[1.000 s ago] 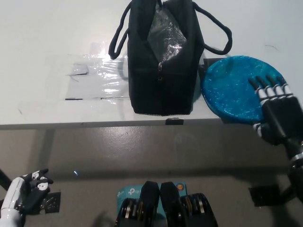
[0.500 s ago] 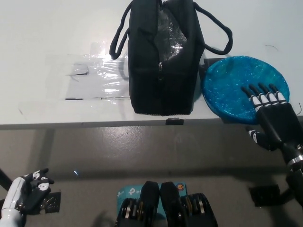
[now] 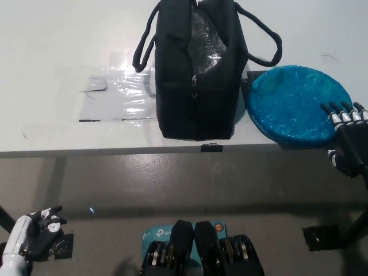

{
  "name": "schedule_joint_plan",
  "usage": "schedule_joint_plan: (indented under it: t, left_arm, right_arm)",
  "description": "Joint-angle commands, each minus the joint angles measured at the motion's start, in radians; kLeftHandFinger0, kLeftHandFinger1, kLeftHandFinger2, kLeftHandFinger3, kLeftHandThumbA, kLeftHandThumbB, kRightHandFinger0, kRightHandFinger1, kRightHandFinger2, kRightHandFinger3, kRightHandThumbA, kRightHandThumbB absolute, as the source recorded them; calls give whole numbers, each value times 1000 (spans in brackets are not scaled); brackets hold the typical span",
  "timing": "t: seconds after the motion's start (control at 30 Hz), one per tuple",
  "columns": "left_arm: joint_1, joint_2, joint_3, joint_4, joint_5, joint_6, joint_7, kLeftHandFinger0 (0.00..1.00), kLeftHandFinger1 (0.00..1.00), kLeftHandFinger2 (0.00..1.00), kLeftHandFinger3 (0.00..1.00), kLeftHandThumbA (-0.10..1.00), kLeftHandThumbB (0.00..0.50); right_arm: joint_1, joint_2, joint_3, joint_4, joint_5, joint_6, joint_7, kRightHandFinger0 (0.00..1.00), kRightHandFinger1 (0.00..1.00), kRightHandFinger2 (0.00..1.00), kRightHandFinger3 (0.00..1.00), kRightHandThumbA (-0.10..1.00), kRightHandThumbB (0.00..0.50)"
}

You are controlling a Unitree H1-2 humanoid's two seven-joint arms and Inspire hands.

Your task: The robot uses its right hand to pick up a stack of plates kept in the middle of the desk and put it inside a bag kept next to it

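Note:
A stack of blue plates (image 3: 298, 104) lies flat on the white desk (image 3: 69, 46), near its front right edge. Just left of it stands a black bag (image 3: 197, 75) with its top unzipped and a silvery lining showing. My black right hand (image 3: 348, 135) is open at the plates' right front rim, fingers spread and pointing up, fingertips at the rim's edge and holding nothing. My white left hand (image 3: 35, 230) rests low at the bottom left, far from the desk, its fingers curled.
Clear tape patches (image 3: 118, 92) shine on the desk left of the bag. The bag's rope handles (image 3: 264, 40) hang out to both sides. The desk's front edge (image 3: 115, 150) runs across the middle, with grey floor below.
My right hand has slid rightward and slightly down, off the top of the plates to their right rim. The plates have shifted slightly; the bag and left hand have not moved.

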State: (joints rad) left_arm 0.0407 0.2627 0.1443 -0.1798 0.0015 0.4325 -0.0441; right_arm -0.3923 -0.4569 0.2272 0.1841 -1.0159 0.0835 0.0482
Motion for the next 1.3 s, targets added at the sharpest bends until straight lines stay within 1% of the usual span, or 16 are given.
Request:
schedule_joint_plan:
  t: [0.0, 0.47, 0.5, 0.53, 0.57, 0.6, 0.63, 0.67, 0.7, 0.77, 0.8, 0.87, 0.9, 0.93, 1.13, 1.27]
  left_arm:
    - [-9, 27, 5, -26, 0, -14, -14, 643, 692, 804, 884, -100, 0]
    - [-11, 29, 3, -26, 13, -26, -17, 641, 685, 794, 875, -100, 0]
    - [-10, 30, 3, -25, 12, -29, -19, 638, 686, 802, 882, -100, 0]
    - [-11, 30, 3, -23, 11, -31, -19, 648, 693, 803, 884, -100, 0]
    - [-11, 30, 3, -23, 11, -31, -19, 648, 693, 803, 884, -100, 0]
    - [-11, 30, 2, -22, 15, -22, -17, 664, 699, 811, 891, -100, 0]
    - [-11, 27, 5, -22, 12, -22, -16, 651, 691, 807, 891, -100, 0]
    - [-11, 27, 5, -21, 14, -25, -14, 644, 682, 792, 886, -100, 0]
    - [-11, 26, 5, -24, 14, -22, -12, 641, 674, 780, 878, -100, 0]
    - [-10, 27, 5, -23, 17, -23, -12, 636, 671, 775, 881, -100, 0]
    - [-10, 29, 3, -21, 20, -27, -13, 634, 670, 773, 881, -100, 0]
    - [-13, 26, 4, -16, 18, -25, -10, 642, 681, 773, 879, -100, 0]
    - [-12, 28, 3, -13, 20, -29, -11, 645, 676, 762, 873, -100, 0]
    - [-12, 28, 3, -13, 20, -30, -11, 645, 675, 761, 872, -100, 0]
    - [-10, 37, -7, -6, 31, -43, -17, 634, 680, 759, 862, -100, 0]
    - [-6, 36, -8, -6, 32, -38, -16, 620, 681, 758, 869, -100, 0]
  right_arm:
    - [-38, 12, 19, 17, -3, 63, 49, 1000, 1000, 1000, 1000, 444, 500]
    - [-50, 48, 110, 99, -30, -5, -78, 1000, 1000, 1000, 1000, 295, 500]
    - [-56, 40, 124, 113, -51, -13, -110, 1000, 1000, 1000, 1000, 322, 456]
    - [-61, 31, 133, 129, -59, -31, -145, 1000, 1000, 1000, 1000, 312, 315]
    - [-62, 28, 138, 131, -57, -31, -151, 1000, 1000, 1000, 1000, 312, 317]
    - [-68, 22, 127, 187, -32, -118, -316, 301, 331, 421, 1000, -71, 23]
    - [-72, 18, 124, 204, -19, -155, -367, 12, 50, 207, 1000, -99, 1]
    - [-79, 8, 131, 218, -35, -174, -425, 0, 2, 187, 941, -100, 0]
    - [-80, 8, 127, 223, -29, -185, -441, 0, 0, 171, 680, -100, 0]
    - [-87, 7, 116, 249, -5, -237, -509, 0, 27, 329, 191, -100, 28]
    - [-89, 5, 114, 254, 0, -251, -530, 0, 66, 421, 147, -100, 32]
    - [-91, -7, 116, 246, -7, -246, -532, 0, 44, 305, 133, -100, 125]
    - [-91, -5, 108, 245, 17, -258, -516, 0, 4, 240, 43, -100, 326]
    - [-92, -5, 109, 247, 19, -261, -518, 0, 0, 227, 30, -100, 378]
    - [-87, -17, 107, 241, 42, -295, -524, 0, 0, 175, 23, -100, 402]
    - [-79, -13, 98, 226, 67, -299, -504, 0, 0, 144, 42, -100, 335]
